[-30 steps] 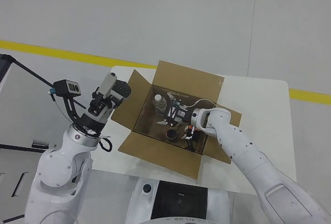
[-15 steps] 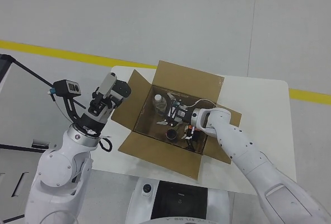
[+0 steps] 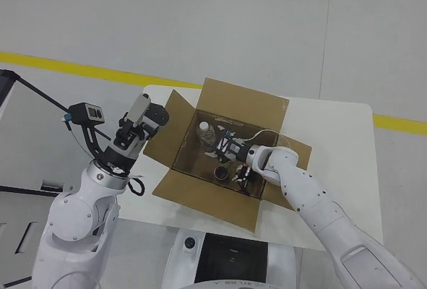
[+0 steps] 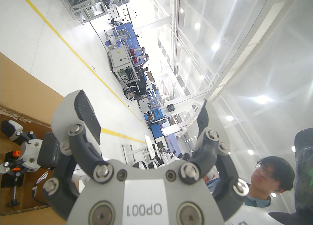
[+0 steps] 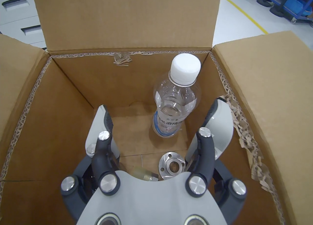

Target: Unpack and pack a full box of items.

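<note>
matt corrugated cardboard box [image 5: 127,15], clear glossy plastic bottle [image 5: 174,103], shiny metal flange [image 5: 172,163].

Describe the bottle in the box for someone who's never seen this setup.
On the white table sits an open cardboard box, flaps spread. Near one inner corner stands the bottle: clear plastic, white cap, upright, while its neighbour, a metal flange, lies flat.
</note>
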